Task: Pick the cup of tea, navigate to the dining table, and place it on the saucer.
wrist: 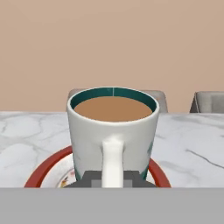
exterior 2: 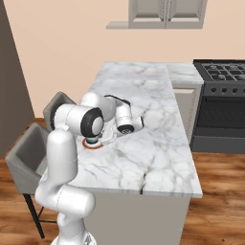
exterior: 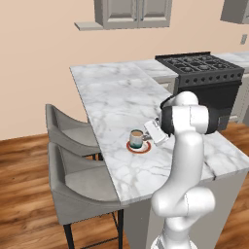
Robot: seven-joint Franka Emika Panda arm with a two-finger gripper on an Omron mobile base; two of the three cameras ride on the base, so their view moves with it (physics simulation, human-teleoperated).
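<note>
Where peach walls meet wood floor, marble dining table [exterior: 116, 102], saucer [exterior: 144, 149] under cup of tea [exterior: 136, 139], jaws clamping its handle.

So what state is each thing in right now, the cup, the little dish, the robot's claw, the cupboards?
cup of tea: upright, full of brown tea, standing on the saucer.
saucer: flat on the dining table, under the cup.
gripper: shut on the cup's handle.
wall cabinet: doors closed.
bar stools: standing at the table's side, unoccupied.
</note>
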